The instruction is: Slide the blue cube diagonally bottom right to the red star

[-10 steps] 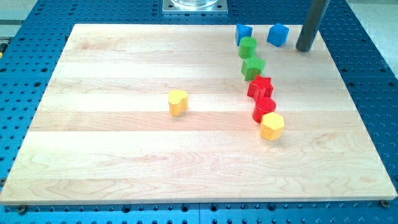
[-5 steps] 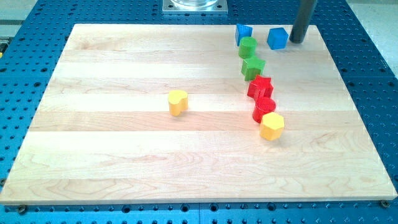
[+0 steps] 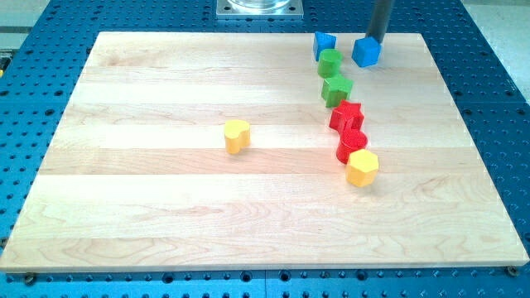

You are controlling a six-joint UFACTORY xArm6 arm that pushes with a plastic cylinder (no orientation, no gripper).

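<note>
The blue cube (image 3: 366,51) sits near the board's top right edge. My tip (image 3: 377,37) is just above it in the view, at its top right corner, touching or nearly touching it. The red star (image 3: 347,115) lies below the cube and a little to its left, in a column of blocks. A second blue block (image 3: 324,44) sits left of the cube.
Two green blocks (image 3: 330,62) (image 3: 336,89) lie between the blue blocks and the red star. A red block (image 3: 352,144) and a yellow hexagon (image 3: 362,167) continue the column below. A yellow heart (image 3: 237,136) sits mid-board. The wooden board (image 3: 166,215) lies on a blue perforated table.
My tip has moved left and up in the view, from right of the blue cube to its top right corner. The cube has shifted slightly left and down.
</note>
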